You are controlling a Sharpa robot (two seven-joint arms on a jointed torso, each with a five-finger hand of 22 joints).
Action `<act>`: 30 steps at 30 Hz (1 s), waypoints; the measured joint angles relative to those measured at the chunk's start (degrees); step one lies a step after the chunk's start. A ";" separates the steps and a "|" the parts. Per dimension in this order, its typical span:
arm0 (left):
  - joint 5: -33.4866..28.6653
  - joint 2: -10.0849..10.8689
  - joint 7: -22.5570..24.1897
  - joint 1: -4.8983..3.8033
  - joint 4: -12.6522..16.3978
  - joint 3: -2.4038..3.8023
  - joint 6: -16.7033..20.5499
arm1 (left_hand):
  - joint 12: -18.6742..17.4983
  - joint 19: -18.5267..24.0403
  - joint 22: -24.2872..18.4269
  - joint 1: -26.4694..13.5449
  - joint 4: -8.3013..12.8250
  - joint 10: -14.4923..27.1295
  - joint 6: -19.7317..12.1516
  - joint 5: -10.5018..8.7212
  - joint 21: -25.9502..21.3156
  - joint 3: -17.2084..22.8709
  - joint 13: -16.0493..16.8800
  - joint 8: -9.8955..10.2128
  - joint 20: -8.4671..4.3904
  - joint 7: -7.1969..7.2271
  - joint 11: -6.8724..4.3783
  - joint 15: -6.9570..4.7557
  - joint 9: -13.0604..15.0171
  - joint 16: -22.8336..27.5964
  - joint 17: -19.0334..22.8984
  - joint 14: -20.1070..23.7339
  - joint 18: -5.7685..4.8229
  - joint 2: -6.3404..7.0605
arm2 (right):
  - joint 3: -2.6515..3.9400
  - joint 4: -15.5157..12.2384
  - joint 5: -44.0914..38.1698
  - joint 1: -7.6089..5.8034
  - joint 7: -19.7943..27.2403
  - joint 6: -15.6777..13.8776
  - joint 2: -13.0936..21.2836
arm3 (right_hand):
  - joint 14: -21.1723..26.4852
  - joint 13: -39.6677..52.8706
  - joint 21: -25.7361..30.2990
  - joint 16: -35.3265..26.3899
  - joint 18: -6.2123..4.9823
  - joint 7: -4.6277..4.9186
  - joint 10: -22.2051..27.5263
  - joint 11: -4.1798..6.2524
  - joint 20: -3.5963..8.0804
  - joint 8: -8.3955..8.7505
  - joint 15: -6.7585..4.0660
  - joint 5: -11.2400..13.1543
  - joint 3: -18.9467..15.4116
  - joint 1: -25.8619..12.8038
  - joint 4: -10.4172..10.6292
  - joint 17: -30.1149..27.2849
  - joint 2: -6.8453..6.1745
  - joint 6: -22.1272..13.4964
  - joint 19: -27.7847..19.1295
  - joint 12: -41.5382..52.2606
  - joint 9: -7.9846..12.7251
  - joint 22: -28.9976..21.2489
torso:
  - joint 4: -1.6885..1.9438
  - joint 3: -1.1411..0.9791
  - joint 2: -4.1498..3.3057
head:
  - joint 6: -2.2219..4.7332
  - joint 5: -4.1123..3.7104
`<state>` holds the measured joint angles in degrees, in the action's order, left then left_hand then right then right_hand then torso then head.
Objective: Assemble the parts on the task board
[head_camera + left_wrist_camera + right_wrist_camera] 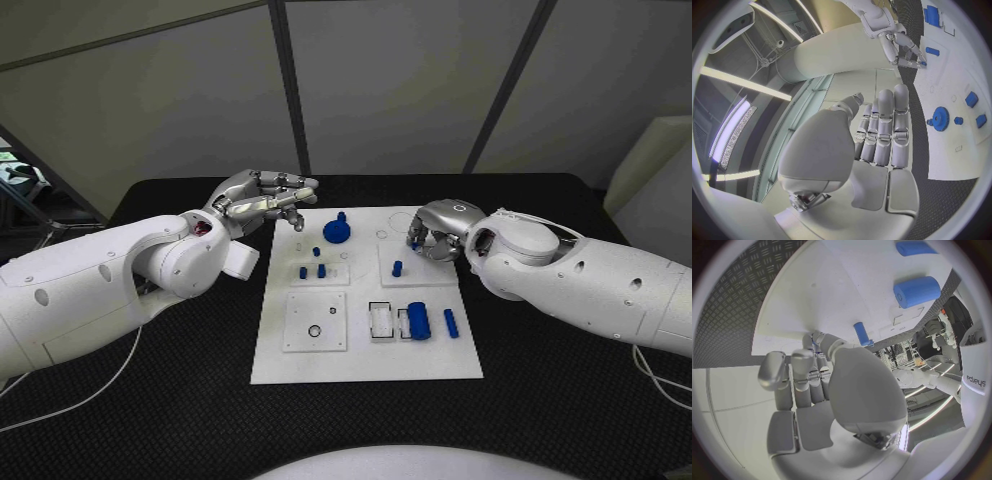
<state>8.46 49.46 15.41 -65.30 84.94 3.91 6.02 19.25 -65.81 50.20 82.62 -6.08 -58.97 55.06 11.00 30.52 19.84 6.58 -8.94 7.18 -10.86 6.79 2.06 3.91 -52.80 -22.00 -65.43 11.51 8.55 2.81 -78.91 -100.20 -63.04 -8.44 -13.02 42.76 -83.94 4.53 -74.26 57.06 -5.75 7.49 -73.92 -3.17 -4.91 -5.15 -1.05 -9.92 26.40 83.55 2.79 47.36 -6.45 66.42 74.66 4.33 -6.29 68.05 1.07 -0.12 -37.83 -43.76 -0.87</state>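
Two silver hands stand at the far end of the white task board (pixel 368 345), which lies on the black worktop (pixel 173 400). The left hand (pixel 264 202) hovers at the board's far left corner; its fingers (pixel 886 131) are stretched out side by side and hold nothing. Just beside this hand, toward the right hand, the blue gear (pixel 336 230) stands on the board, and nearer the robot from that hand two small blue pegs (pixel 312 263) stand in a raised square plate.

The right hand (pixel 437 229) is low over the far right part of the board, fingers pointing down. Something small and blue shows at its fingertips (pixel 414 243), but I cannot tell if the hand grips it. One upright blue peg (pixel 397 268) stands just beside this hand. Nearer the robot lie a blue cylinder (pixel 418 321) and a thin blue bar (pixel 450 322), well apart from both hands.
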 measured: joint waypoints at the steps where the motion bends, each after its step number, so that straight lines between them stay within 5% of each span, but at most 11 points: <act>1: 0.00 0.00 -0.01 0.00 -0.01 0.00 0.01 | 0.00 0.00 0.00 0.00 0.00 0.00 0.00 0.00 0.00 0.00 0.00 0.00 0.00 0.00 0.00 0.00 0.00 0.00 0.00 0.00 0.00 0.00 | 0.00 -0.23 0.00 0.00 -0.01 -0.29 0.15 | 0.00 0.02 0.00 0.06 0.00 0.00 0.00 0.00 0.00 0.00 0.00 0.00 0.00 0.00 0.00 0.00 0.00 0.00 0.00 0.00 -0.08 0.00 | 0.00 0.01 0.00 | 0.00 0.00; 10: -0.02 0.03 -0.15 0.00 -0.14 0.00 0.01 | 0.00 0.12 -0.11 -0.06 0.00 0.20 -0.10 0.00 0.00 0.00 0.00 0.00 0.12 -0.10 0.20 0.00 0.00 0.00 0.12 0.00 0.00 -0.06 | 0.07 -3.15 -0.01 -0.03 0.01 -2.59 2.12 | 0.00 -0.05 0.00 0.56 -0.01 -0.01 0.00 0.00 0.00 0.02 0.00 0.11 0.20 -0.01 -0.21 0.14 -0.01 -0.01 0.00 -0.21 -0.23 0.18 | 0.00 0.04 0.03 | 0.09 0.15; 20: -0.03 0.06 -0.19 0.00 -0.33 0.00 0.04 | 0.72 0.20 -0.47 -0.59 -0.31 0.71 -0.20 0.00 -0.44 -0.30 -0.01 -0.21 0.21 -0.20 0.28 0.21 0.01 0.00 0.38 0.21 0.00 -0.59 | 0.21 -10.84 0.10 -0.08 -0.34 -5.03 5.87 | 0.00 -0.09 -0.67 1.22 -0.01 -0.03 0.01 -0.01 0.00 0.06 0.00 -0.42 0.42 -0.03 -0.42 0.65 -0.03 -0.05 0.00 -0.22 -0.17 0.76 | -0.01 0.07 0.07 | 0.12 0.31; 30: -0.04 -0.19 -0.20 0.00 -0.58 0.00 0.07 | 0.72 0.20 -0.47 -0.58 -0.31 0.70 -0.20 0.00 -0.44 -0.30 0.04 -0.21 0.21 -0.20 0.28 0.21 0.01 0.00 0.37 0.21 0.00 -0.58 | 0.30 -18.21 1.66 -0.11 -0.40 -7.18 5.92 | 0.00 -0.09 -0.67 1.63 -0.01 -0.08 0.01 -0.01 -0.21 0.19 0.01 -0.73 0.57 -0.25 -0.57 1.04 -0.26 -0.10 0.21 -0.22 -0.14 0.99 | 0.04 0.07 0.02 | 0.20 1.56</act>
<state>8.42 49.28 15.21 -65.30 84.36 3.91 6.09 19.96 -65.60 49.73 82.04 -6.38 -58.27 54.86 11.00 30.08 19.53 6.62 -9.15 7.39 -11.06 7.08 2.26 3.92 -52.80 -21.63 -65.22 11.51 7.97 3.11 -97.11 -98.53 -63.15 -8.84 -20.20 48.69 -83.94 4.43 -74.93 58.68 -5.77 7.41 -73.91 -3.18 -5.12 -4.97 -1.04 -10.66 26.97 83.30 2.21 48.40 -6.71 66.32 74.86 4.11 -6.43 69.04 1.11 -0.05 -37.81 -43.56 0.69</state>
